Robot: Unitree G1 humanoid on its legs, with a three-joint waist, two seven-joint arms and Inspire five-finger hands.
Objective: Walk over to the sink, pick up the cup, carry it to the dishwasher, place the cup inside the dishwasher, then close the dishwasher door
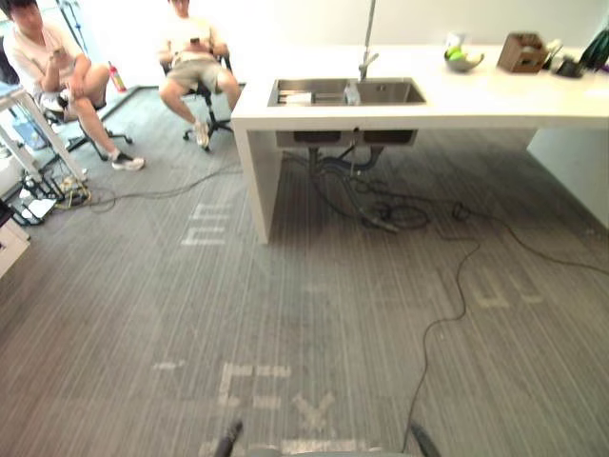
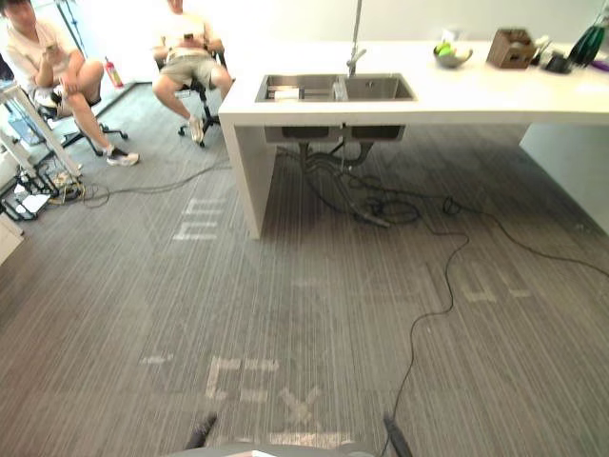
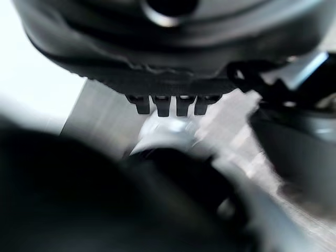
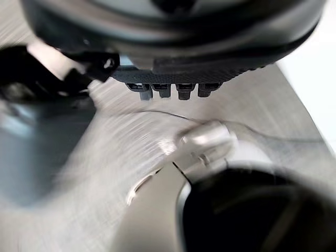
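Cup (image 1: 351,92) stands in the sink (image 1: 404,93), at the divider between the basins, just before the tap (image 1: 366,59). Sink is set in the left end of the white counter (image 1: 476,100). Bowl (image 1: 463,61) and box (image 1: 521,52) sit near the counter's far edge, toward the right. Two people (image 1: 57,76) (image 1: 195,57) are seated past the counter's left end. Left hand (image 3: 173,68) and right hand (image 4: 173,63) hang over the floor, holding nothing visible; both are spread.

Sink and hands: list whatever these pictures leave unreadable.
In the left eye view, the small clear item in the sink is too small and far away to confirm as the cup.
In the left wrist view, the left hand is blurred and too close; its finer detail is unreadable.
In the right wrist view, the right hand has the same blur.
In the left eye view, the dark bottle is cut off by the right edge.
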